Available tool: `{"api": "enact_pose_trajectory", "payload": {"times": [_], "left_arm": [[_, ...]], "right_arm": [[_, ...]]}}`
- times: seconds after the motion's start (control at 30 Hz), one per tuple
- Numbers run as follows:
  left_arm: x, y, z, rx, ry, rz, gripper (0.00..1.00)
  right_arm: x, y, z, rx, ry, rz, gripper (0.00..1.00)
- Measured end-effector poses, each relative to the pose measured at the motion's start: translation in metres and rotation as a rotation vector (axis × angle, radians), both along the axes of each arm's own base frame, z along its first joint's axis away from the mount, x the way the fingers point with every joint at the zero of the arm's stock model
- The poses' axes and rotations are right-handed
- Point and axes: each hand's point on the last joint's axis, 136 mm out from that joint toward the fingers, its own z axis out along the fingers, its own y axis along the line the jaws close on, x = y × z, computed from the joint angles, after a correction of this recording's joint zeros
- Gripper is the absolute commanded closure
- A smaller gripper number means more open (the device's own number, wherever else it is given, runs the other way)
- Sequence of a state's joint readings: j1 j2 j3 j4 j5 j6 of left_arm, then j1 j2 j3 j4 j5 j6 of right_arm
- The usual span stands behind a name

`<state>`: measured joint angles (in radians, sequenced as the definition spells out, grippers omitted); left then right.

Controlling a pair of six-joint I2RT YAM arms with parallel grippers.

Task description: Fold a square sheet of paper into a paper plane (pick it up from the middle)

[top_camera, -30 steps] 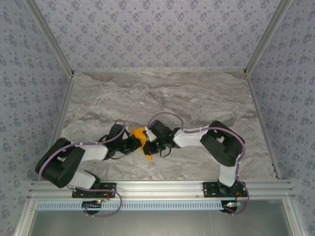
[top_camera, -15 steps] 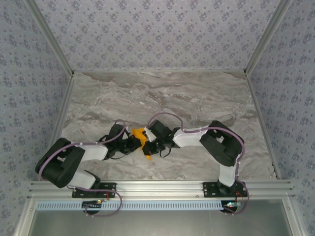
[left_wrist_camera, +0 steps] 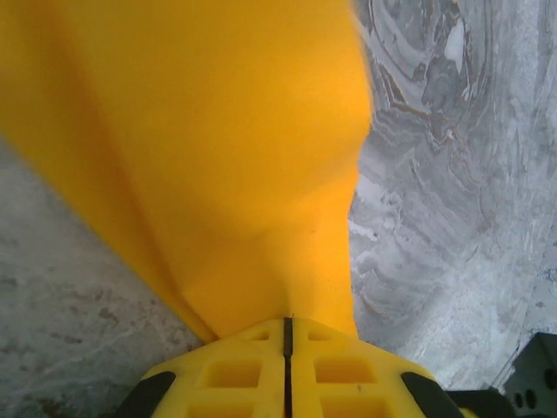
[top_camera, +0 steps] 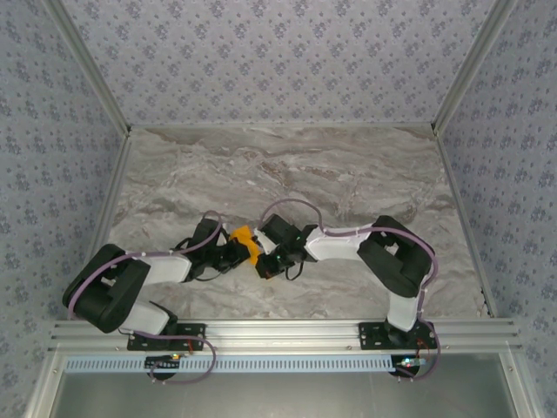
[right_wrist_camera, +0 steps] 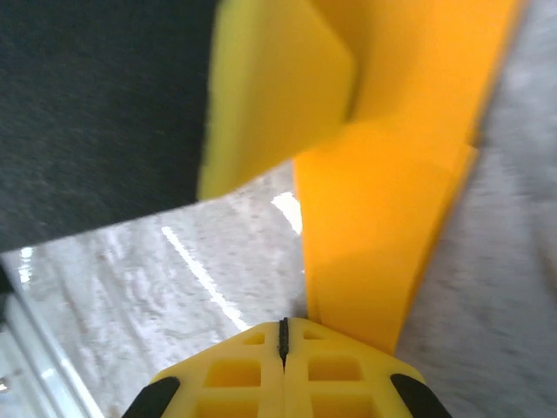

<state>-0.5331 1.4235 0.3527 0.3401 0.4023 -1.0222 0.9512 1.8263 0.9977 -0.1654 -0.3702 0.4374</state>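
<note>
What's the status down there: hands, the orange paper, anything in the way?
Left hand shut on folded orange paper. Right hand shut on the same paper, hands close together over the marble table. No obstacle seen.

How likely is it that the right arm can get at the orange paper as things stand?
Yes, very likely: the right end effector looks shut on the orange paper, which rises from its closed fingertips. The left end effector pinches the same sheet alongside, and nothing seems to block the way.
</note>
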Motion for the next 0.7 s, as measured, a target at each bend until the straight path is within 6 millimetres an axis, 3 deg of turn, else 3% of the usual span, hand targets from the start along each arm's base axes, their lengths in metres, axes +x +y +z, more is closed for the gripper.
{"api": "enact_pose_trajectory", "payload": {"times": [0.13, 0.3, 0.5, 0.7], "left_arm": [[0.01, -0.001, 0.001, 0.01, -0.005, 0.025, 0.91], [0.019, -0.005, 0.0, 0.013, -0.003, 0.035, 0.91], [0.019, -0.005, 0.0, 0.014, -0.001, 0.035, 0.91], [0.018, -0.005, -0.001, 0.009, -0.008, 0.035, 0.91]], "right_arm": [[0.023, -0.016, 0.001, -0.074, -0.069, -0.019, 0.97], [0.036, -0.026, 0.012, -0.067, -0.094, -0.051, 0.9], [0.04, -0.031, 0.039, 0.036, -0.093, -0.143, 0.88], [0.03, -0.029, 0.024, 0.074, -0.015, -0.175, 0.93]]}}
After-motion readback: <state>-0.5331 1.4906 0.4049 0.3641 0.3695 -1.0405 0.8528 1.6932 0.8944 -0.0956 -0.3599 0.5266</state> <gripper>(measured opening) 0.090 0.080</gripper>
